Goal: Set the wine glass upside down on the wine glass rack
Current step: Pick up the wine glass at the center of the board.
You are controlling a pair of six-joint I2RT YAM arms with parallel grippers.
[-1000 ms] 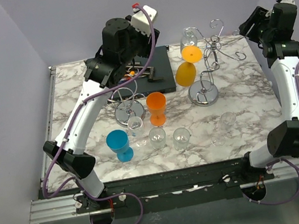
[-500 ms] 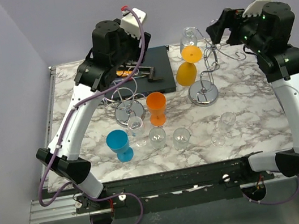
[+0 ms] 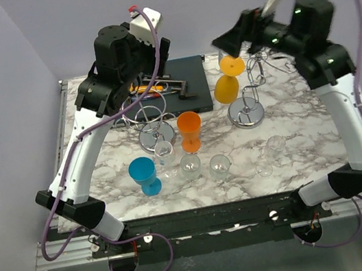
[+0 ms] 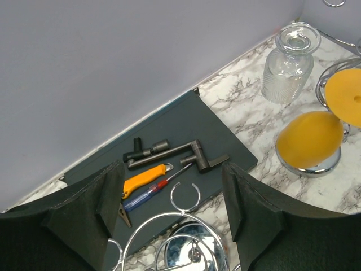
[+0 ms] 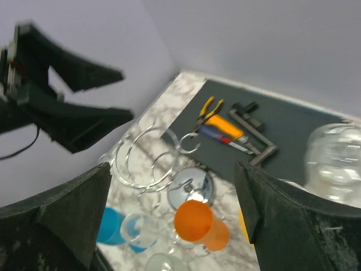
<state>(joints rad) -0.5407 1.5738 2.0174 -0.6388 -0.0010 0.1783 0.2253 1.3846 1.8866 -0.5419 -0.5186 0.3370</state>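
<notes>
Yellow wine glass (image 3: 226, 87) hangs upside down on the right-hand wine glass rack (image 3: 248, 113), its foot caught in a wire arm and its bowl below. The right gripper (image 5: 174, 186) hovers above the rack's far side, near the glass, jaws wide apart and empty. The left gripper (image 4: 174, 175), also spread with nothing between its fingers, hangs over the dark mat (image 3: 192, 78), well left of the glass.

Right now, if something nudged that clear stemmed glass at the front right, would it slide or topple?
The clear wine glass would probably tip rather than slide: its bowl sits high on a thin stem. Smooth glass likely slips in a loose grip. It looks thin, so probably fragile against the marbled table.
</notes>
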